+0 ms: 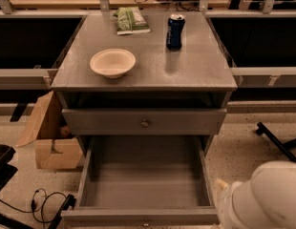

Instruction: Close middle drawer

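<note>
The middle drawer (143, 182) is a wide grey wooden box pulled far out of the cabinet, and it is empty. Its flat front (114, 217) runs along the bottom edge of the view, with a small round knob (146, 223). Above it the top drawer front (186, 122) is pushed in, with its own knob (144, 123). My arm's white housing (267, 199) fills the lower right corner, beside the open drawer's right front corner. Only a cream tip of my gripper (220, 185) peeks out from behind it, next to the drawer's right wall.
On the cabinet top (200, 70) stand a cream bowl (112, 62), a blue can (175, 31) and a green packet (131, 20). A cardboard box (47, 137) sits on the floor at the left, with cables (43, 202) in front of it. A black leg (277, 142) lies at the right.
</note>
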`<state>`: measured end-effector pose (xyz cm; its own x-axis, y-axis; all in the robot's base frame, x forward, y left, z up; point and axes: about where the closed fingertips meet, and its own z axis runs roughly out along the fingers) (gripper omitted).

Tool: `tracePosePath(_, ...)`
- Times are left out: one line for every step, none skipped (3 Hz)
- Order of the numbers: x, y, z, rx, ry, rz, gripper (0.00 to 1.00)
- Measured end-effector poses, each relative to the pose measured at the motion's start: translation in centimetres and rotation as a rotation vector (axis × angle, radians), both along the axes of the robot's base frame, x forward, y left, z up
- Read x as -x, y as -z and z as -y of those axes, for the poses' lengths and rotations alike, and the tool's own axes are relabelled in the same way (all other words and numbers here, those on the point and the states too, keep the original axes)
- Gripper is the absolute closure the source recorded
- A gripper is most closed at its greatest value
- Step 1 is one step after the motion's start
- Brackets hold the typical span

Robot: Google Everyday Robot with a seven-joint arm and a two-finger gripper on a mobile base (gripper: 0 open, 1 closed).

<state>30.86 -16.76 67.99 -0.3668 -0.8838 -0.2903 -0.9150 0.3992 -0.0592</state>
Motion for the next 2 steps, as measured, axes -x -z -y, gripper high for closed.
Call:
tracePosePath(3.7, 6.1, -1.3, -0.018, 0.013, -0.11, 0.0)
tracePosePath(6.6, 11.2, -3.0, -0.077, 0.04, -0.196, 0.25)
